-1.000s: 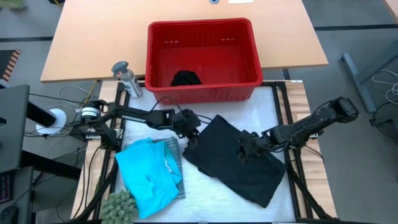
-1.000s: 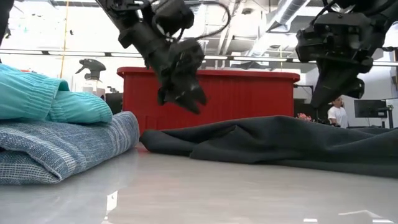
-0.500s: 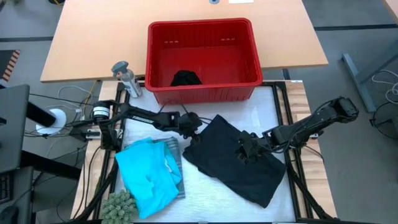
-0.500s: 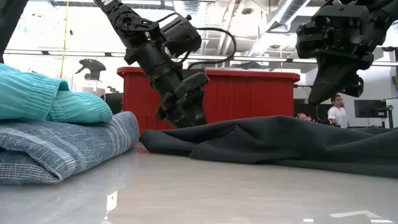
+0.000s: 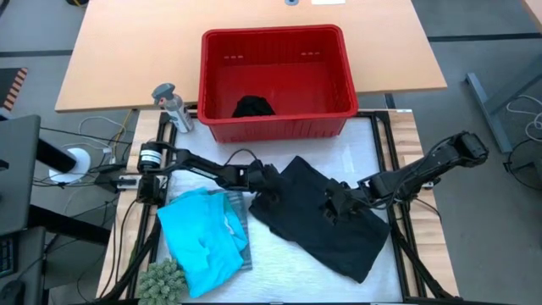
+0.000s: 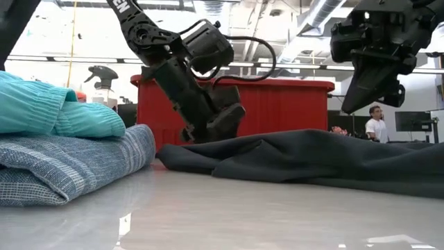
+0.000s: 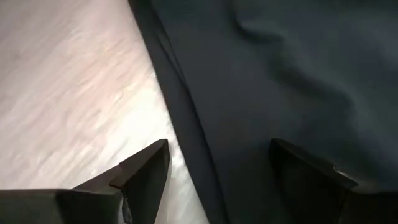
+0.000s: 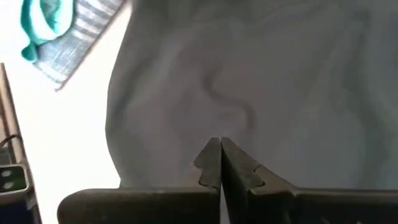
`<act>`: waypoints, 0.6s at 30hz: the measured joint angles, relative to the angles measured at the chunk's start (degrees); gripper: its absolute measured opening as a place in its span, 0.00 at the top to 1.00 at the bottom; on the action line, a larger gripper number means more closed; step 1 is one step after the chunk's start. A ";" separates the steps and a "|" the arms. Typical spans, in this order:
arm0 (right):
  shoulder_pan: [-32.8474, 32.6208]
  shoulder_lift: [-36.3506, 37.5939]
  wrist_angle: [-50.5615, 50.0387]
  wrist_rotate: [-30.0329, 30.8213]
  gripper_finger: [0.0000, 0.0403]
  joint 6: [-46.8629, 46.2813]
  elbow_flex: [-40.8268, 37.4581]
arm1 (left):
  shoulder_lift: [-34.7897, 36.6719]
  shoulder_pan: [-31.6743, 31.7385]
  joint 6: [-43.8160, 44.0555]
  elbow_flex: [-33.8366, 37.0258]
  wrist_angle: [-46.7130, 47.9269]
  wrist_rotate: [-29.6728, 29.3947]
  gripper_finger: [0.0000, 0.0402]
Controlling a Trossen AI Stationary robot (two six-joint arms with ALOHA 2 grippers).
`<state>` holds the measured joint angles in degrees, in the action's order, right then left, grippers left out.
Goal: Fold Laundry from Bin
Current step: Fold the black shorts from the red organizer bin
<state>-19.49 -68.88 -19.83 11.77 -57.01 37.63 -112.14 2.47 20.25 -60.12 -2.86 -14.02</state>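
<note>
Black garment (image 5: 326, 219) unfolded under our spread left claw (image 7: 217, 174); right claw (image 8: 220, 163), pressed together, above it. Folded pair (image 5: 203, 241) beside; one piece (image 5: 251, 107) in bin (image 5: 275, 127).

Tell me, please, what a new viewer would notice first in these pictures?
The red bin at the table's far side catches the eye first, with one black garment inside. In front of it, a large black garment lies spread out; the open left claw is at its edge, the shut right claw above its middle. At the left, turquoise laundry lies on striped cloth.

Bright overhead light glares off the table (image 6: 208, 215), while both wrist views are soft and blurred.
</note>
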 joint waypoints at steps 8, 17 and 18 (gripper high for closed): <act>-1.26 0.00 2.85 -0.02 0.93 -0.03 0.00 | -4.85 -1.81 4.87 -0.42 -1.67 3.35 0.43; -1.52 0.00 2.85 -0.07 0.93 -0.16 0.00 | -5.29 -2.24 10.77 -0.35 -3.15 7.46 0.89; -1.51 0.00 2.98 -0.07 0.94 -0.17 0.00 | -5.29 -1.90 12.12 -0.32 -3.21 8.83 0.94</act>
<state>-21.00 -68.88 -16.85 11.70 -57.18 37.63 -117.43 0.56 32.37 -60.44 -6.07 -5.19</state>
